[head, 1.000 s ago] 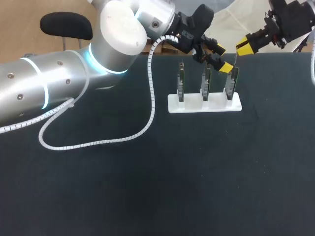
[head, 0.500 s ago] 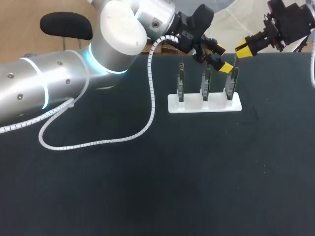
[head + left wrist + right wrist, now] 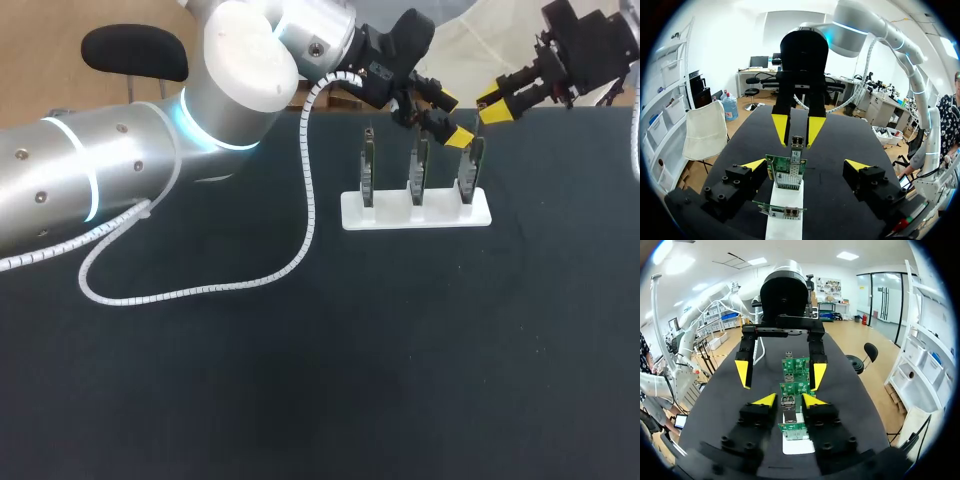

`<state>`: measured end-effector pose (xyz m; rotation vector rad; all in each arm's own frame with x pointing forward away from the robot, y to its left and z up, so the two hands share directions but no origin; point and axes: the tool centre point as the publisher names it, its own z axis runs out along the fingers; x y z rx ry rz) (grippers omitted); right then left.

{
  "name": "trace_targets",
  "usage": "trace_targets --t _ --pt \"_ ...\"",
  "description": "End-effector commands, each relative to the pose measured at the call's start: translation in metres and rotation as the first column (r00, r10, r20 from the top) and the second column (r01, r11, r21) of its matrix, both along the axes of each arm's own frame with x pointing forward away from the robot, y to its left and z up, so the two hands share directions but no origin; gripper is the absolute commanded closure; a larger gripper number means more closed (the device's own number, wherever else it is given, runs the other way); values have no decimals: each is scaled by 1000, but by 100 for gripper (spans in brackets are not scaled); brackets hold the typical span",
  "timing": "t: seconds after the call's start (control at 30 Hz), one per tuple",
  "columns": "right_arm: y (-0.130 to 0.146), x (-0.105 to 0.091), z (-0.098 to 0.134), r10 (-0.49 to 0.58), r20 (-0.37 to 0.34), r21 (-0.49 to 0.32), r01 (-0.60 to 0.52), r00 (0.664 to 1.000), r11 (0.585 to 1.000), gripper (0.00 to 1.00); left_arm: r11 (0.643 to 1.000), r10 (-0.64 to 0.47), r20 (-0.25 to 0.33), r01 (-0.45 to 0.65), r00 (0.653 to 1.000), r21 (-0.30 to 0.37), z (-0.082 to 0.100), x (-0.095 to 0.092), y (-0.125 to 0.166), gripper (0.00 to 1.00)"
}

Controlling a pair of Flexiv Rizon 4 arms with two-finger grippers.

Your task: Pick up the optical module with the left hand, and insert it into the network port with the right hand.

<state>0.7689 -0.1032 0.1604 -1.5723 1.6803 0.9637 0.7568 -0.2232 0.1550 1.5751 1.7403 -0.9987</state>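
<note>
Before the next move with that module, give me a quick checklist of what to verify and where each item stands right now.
1. Right gripper shut on module: no, it is partly open.
2. Left gripper open and off the module: ok.
3. Module in line with the port on the board: looks ok in the left wrist view.
4. Module seated in the port: cannot tell.
5. Left fingers clear of the board: cannot tell; they flank it.
6. Stand holds every board upright: ok.
</note>
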Motion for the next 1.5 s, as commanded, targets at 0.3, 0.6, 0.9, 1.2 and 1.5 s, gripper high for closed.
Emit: trace_targets --t 0.3,0.6,0.9,1.2,1.5 --pt "-15 -6 10 -5 -46 47 7 999 999 0 1000 -1 -3 1 1000 6 1 1 -1 0" --pt "-34 -9 24 37 -88 101 -28 995 995 0 1000 -1 -3 1 1000 6 1 1 -1 0" --pt "-37 -9 28 29 -72 125 -20 997 992 82 1000 -1 -3 1 1000 6 1 1 -1 0" --pt "-28 -8 34 35 -42 126 -29 999 992 100 1000 -1 -3 1 1000 6 1 1 -1 0" --pt "-9 -3 33 54 -27 134 -50 998 990 100 1000 -1 -3 1 1000 6 1 1 -1 0"
